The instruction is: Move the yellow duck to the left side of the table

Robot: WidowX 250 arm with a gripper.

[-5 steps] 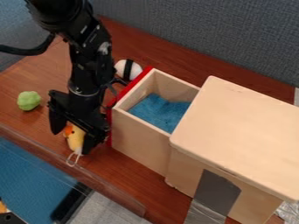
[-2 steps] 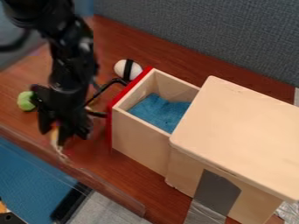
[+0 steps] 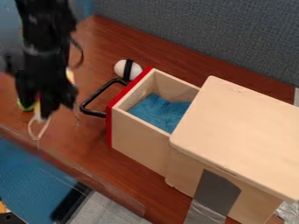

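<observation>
The tool (image 3: 39, 106), clenched on the yellow duck (image 3: 37, 111) with its string loop (image 3: 38, 130) hanging beneath, has swung leftward, leaving the drawer (image 3: 140, 142) well to its right. The carry is still under way; setting down on the worktop (image 3: 88, 144) remains.

Claw (image 3: 38, 104), yellow duck (image 3: 37, 109) shifted toward view's left.

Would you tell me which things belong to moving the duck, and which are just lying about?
In the job: yellow toy duck, black two-finger gripper, brown wooden table.

Lying about: green object, white black-banded oval, red-fronted wooden drawer, blue cloth.
</observation>
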